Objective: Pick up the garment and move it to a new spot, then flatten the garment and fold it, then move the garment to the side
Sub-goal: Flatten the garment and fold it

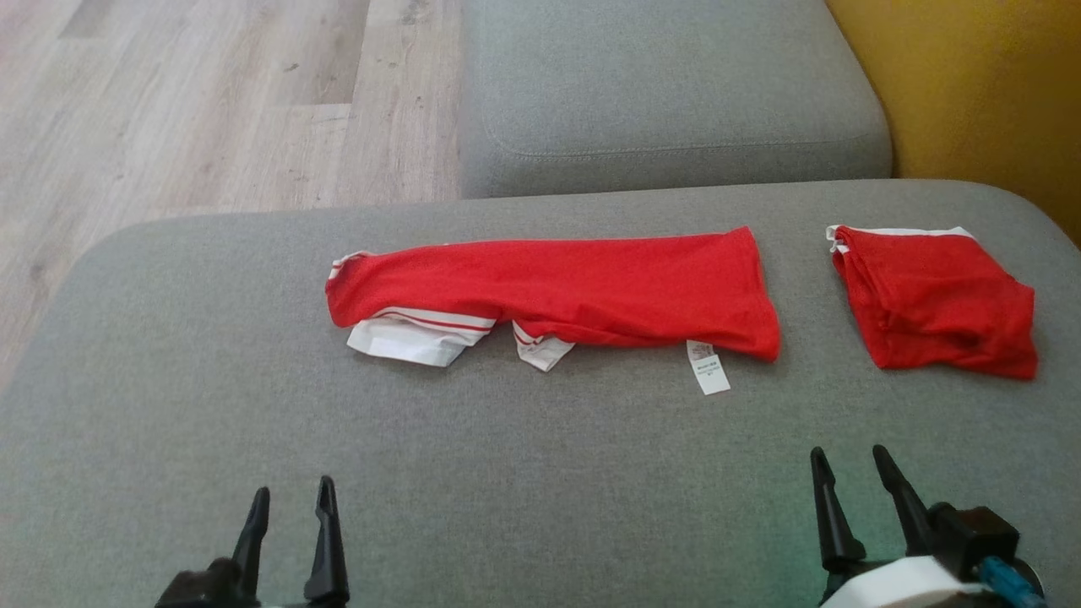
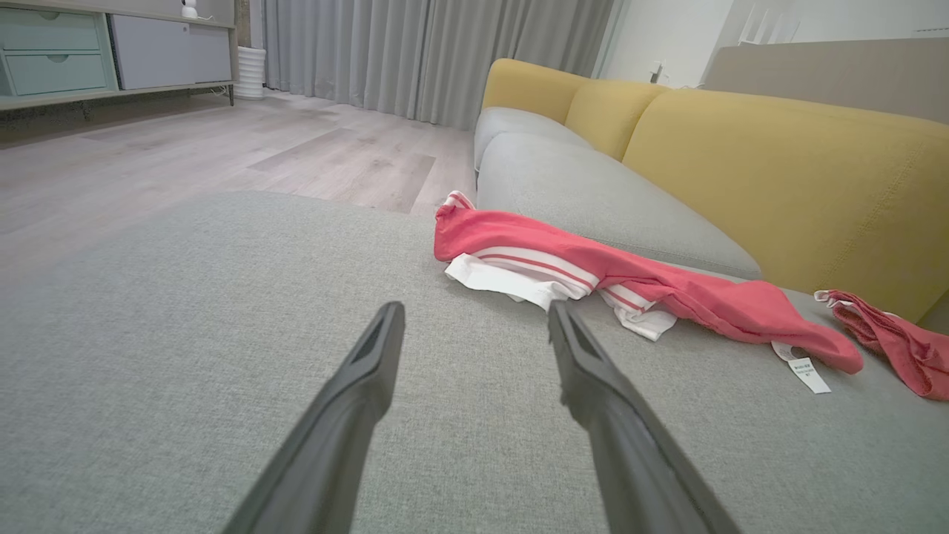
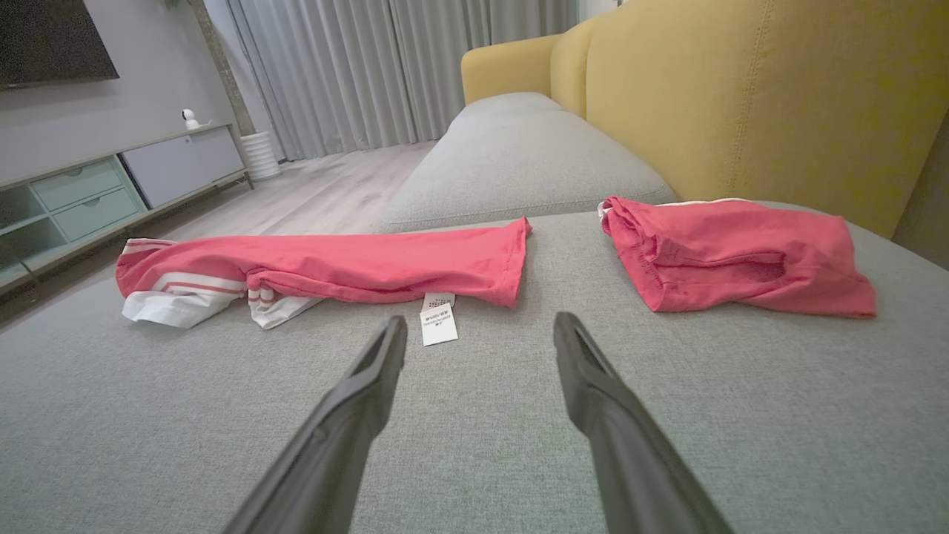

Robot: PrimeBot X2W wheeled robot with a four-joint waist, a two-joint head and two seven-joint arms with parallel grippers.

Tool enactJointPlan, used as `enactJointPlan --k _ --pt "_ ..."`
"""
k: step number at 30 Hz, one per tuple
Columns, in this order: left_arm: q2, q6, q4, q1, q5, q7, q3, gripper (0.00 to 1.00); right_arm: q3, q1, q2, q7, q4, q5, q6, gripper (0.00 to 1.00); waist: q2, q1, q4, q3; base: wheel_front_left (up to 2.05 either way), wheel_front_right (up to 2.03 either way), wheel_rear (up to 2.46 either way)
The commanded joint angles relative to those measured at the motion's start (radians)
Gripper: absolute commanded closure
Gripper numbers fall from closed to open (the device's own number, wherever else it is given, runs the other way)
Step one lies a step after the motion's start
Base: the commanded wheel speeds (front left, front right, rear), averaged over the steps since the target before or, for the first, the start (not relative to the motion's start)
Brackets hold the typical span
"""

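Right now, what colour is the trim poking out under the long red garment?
The trim is white with red stripes; clearest in left wrist view.

The place was a home living room. Items that showed it:
- grey woven-fabric sofa seat cushions [image 3: 519, 148] with mustard-yellow upholstered backrests [image 3: 741, 96]
- grey pleated floor-length curtains [image 2: 430, 52]
- pale wood-plank floor [image 1: 211, 101]
- low media cabinet with pale green drawers [image 3: 96, 196], which stood along the wall
- dark flat screen [image 3: 52, 37], which hung above the cabinet
- small white camera [image 3: 190, 119], which sat on the cabinet's top
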Motion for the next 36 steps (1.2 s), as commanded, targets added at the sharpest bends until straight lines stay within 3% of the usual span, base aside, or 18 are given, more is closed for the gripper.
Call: enactJointPlan --k 1,28,36 --pt "0.016 0.008 -0.034 -0.04 0.008 -0.012 0.045 0.0 0.028 -0.038 -0.006 -0.012 -0.028 0.003 0.007 0.0 -0.0001 0.0001 0.0 0.001 0.0 0.0 0.0" --pt "0.021 0.02 -0.055 -0.055 0.012 0.003 0.025 0.0 0.028 -0.053 -0.006 -0.012 -0.022 -0.005 0.007 0.0 -0.0001 0.0001 0.007 0.032 0.0 0.0 0.0" --pt "0.031 -0.009 -0.012 -0.208 0.02 0.057 0.024 0.0 0.036 -0.094 -0.006 0.009 -0.055 -0.03 0.007 0.0 -0.0001 0.0001 -0.004 0.122 0.0 0.0 0.0"
